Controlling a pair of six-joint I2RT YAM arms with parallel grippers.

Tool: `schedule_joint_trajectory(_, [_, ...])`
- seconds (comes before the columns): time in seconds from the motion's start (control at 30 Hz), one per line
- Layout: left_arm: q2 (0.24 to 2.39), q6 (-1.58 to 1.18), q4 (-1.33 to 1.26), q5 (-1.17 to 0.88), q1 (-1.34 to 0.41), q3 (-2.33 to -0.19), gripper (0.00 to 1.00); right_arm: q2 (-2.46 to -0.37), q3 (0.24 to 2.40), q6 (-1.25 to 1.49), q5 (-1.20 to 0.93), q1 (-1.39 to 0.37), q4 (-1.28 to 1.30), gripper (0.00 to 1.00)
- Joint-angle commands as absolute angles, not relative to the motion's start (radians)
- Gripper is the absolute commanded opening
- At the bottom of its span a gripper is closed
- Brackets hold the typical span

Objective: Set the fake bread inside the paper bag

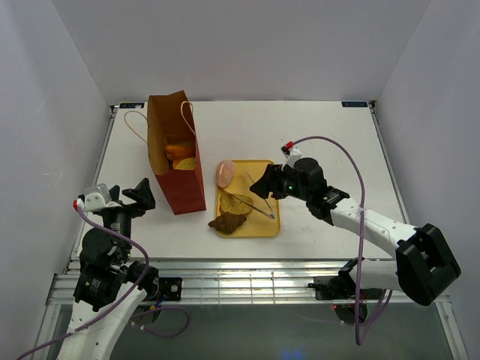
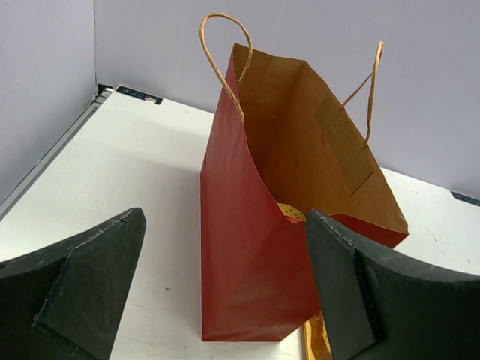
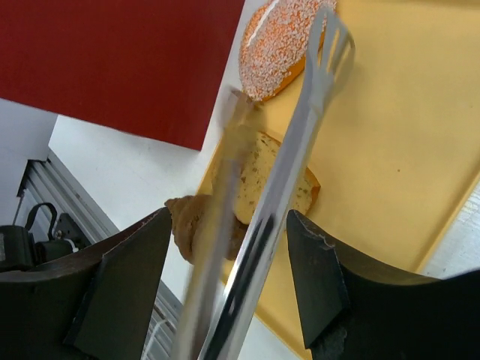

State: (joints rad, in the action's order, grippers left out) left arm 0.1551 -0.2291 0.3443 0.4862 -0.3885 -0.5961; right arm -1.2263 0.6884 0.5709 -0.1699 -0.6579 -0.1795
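Near: right gripper [image 3: 229, 217] jaws spread astride the silver tongs [image 3: 300, 127], a gap beside one arm; left gripper [image 2: 225, 216] gapes before the paper bag [image 2: 247, 247]. Fake bread lies on the yellow tray [image 3: 390, 150] just ahead of the right arm: speckled slice [image 3: 255, 169] under the tongs, pink roll [image 3: 274, 49] at their tips

The worktop [image 1: 322, 135] is a flat white rectangular surface. Two items rest directly on it.

1. The paper bag [image 1: 180, 187] stands upright on the left half, with its mouth open upward.
2. The yellow tray [image 1: 262, 225] lies flat just beside the bag, on the bag's right.

A brown croissant [image 1: 227, 222] overhangs the tray's near left corner; whether it touches the worktop cannot be determined.
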Motion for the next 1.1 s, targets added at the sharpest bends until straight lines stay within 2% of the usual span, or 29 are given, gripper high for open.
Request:
schedule_joint_trajectory(0.0, [0.143,-0.230,0.350,0.469,-0.394,-0.588,0.98,-1.265,0.753,0.626,-0.138,-0.644,-0.270,0.69])
schedule_joint_trajectory(0.27, [0.137,-0.230,0.348,0.466,-0.399,-0.586,0.98,-1.373,0.788,0.689,-0.184,-0.629,-0.325,0.70])
schedule_joint_trajectory(0.43, [0.132,-0.229,0.344,0.462,-0.402,-0.584,0.98,-1.344,0.790,0.583,-0.204,-0.627,-0.301,0.73])
schedule_joint_trajectory(0.63, [0.129,-0.229,0.345,0.460,-0.402,-0.584,0.98,-1.210,0.717,0.353,-0.184,-0.627,-0.221,0.99])
schedule_joint_trajectory(0.67, [0.132,-0.229,0.345,0.460,-0.402,-0.584,0.98,-1.197,0.707,0.327,-0.184,-0.629,-0.207,0.93])
schedule_joint_trajectory(0.73, [0.132,-0.229,0.345,0.459,-0.402,-0.584,0.98,-1.160,0.687,0.269,-0.189,-0.627,-0.167,0.90])
schedule_joint_trajectory(1.07, [0.144,-0.227,0.347,0.468,-0.402,-0.586,0.98,-1.129,0.529,0.183,-0.215,-0.630,-0.172,0.90])
